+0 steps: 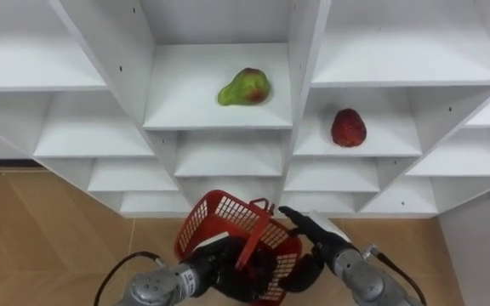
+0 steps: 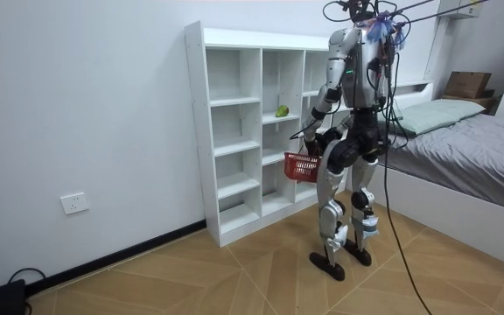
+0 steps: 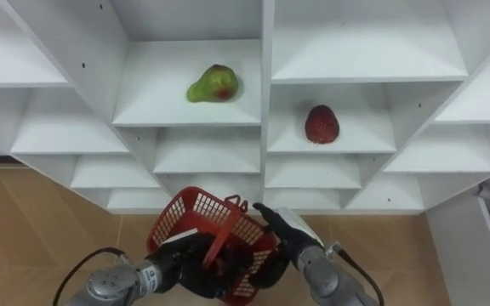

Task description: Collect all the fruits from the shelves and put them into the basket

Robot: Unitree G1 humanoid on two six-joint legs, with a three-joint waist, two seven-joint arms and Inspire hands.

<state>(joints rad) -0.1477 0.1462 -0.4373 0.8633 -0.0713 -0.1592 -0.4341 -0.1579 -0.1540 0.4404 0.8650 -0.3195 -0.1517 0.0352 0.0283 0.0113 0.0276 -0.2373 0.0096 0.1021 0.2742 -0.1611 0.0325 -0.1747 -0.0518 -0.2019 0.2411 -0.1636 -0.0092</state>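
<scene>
Green pear (image 1: 245,87) with a red blush: on its side on a shelf of the white shelf unit (image 1: 117,51), middle column. Round red fruit (image 1: 348,127): alone in the neighbouring compartment to the right, parted from the pear by an upright panel. Both well above and beyond the hands, touched by neither.

Red mesh basket (image 1: 215,217): held low in front of the unit, tilted, mouth turned up toward the shelves. Contents not readable behind the hands. Left hand (image 1: 215,268): at the near side of the basket, dark fingers clenched round its handle and rim. Right hand (image 1: 317,231): at the basket's right rim, fingers stretched out and loose along the rim, gripping nothing that can be seen.

Room view: stands upright close to the unit, toward its end on the room view's right, facing it. Basket at hip level between body and shelves. Pear visible as a green spot in the middle column. Wooden floor (image 2: 234,271) underfoot. Bed (image 2: 471,140) with grey cover just behind, on the room view's right.
</scene>
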